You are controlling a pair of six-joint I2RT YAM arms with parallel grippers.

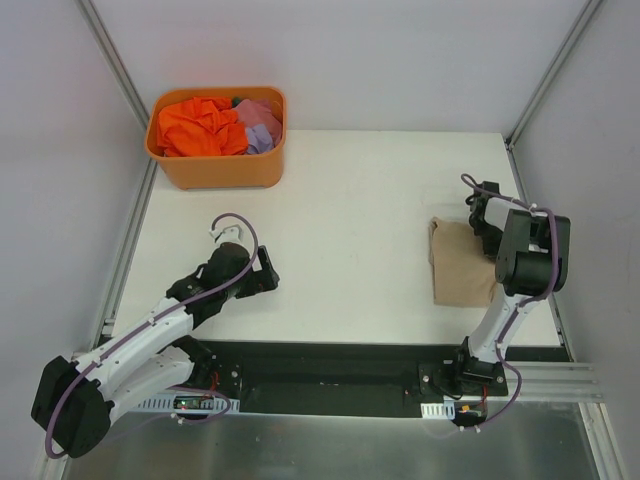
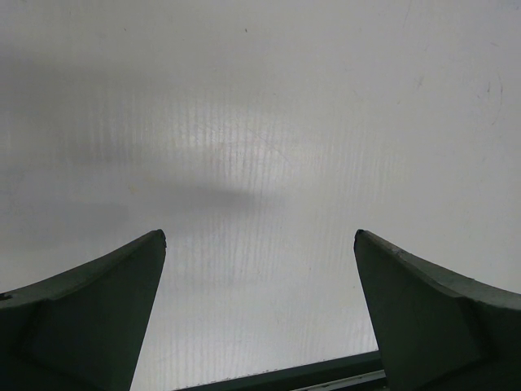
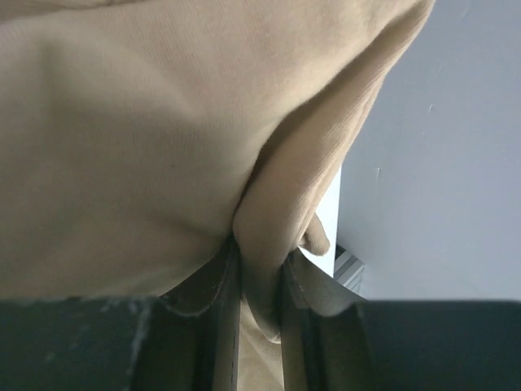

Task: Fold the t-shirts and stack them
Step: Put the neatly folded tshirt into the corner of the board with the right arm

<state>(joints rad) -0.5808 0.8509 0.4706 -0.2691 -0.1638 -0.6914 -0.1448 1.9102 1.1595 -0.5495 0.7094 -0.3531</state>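
The beige t-shirt lies folded in a small rectangle at the right side of the table. My right gripper is at its far right corner, shut on a fold of the beige cloth, which fills the right wrist view. The orange t-shirt and the lilac t-shirt lie crumpled in the orange tub at the back left. My left gripper is open and empty, low over the bare table at the left; its fingers frame only white surface.
The white table ends at a black strip along its near edge. Metal frame posts and white walls close in the left, right and back sides. The right arm's body stands over the shirt's right edge.
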